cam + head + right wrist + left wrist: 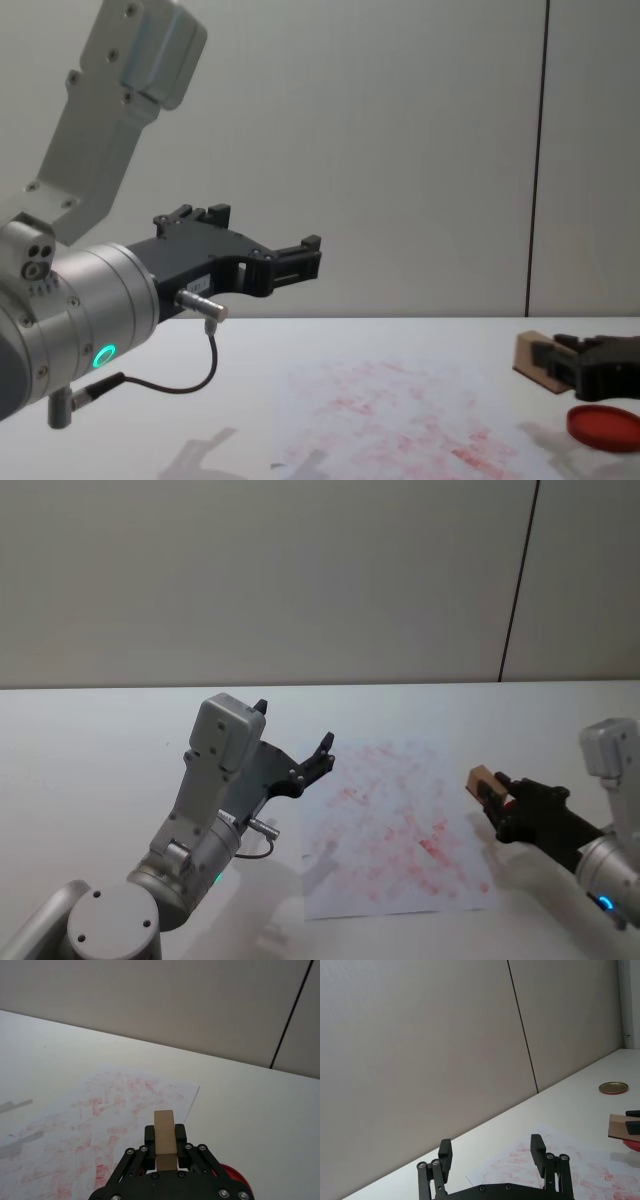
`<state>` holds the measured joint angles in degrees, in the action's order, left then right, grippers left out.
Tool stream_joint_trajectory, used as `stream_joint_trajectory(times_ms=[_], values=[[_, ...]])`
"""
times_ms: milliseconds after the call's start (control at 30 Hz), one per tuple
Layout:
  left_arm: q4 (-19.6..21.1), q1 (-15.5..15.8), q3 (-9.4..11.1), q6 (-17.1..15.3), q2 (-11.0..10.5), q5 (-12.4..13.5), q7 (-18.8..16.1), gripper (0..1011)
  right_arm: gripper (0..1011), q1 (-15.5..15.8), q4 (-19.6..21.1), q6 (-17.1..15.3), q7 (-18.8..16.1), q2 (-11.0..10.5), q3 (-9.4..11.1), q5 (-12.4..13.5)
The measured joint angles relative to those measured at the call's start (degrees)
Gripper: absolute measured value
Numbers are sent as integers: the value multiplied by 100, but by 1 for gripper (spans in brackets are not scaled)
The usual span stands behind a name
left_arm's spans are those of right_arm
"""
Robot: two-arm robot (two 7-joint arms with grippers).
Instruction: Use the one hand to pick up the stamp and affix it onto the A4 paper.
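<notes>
Left gripper (491,1142) hangs spread and idle above the near-left surface (100,740), while the right gripper (497,793) pinches the stamp (482,779) aloft just right of the paper (390,830). Carrying looks to be the step in hand; next, a shift left and a flat press down.

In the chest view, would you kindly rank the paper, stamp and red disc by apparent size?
1. The paper, clearly largest.
2. The red disc and the stamp look about alike: the right hand covers part of the stamp, so I leave them unranked.
</notes>
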<state>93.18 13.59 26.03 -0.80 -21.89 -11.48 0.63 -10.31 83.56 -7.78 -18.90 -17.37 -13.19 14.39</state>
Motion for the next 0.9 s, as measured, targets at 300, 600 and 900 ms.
stream_joint_trajectory(times_ms=[300,600,900], values=[[0,0,0,0,0,0,0,993,217,-90,-79,-127,-63,129,-117,-84],[0,0,0,0,0,0,0,993,218,-188,-296,-198,-66,241,-219,-241],[0,0,0,0,0,0,0,993,217,-239,-473,-248,-66,302,-287,-358]])
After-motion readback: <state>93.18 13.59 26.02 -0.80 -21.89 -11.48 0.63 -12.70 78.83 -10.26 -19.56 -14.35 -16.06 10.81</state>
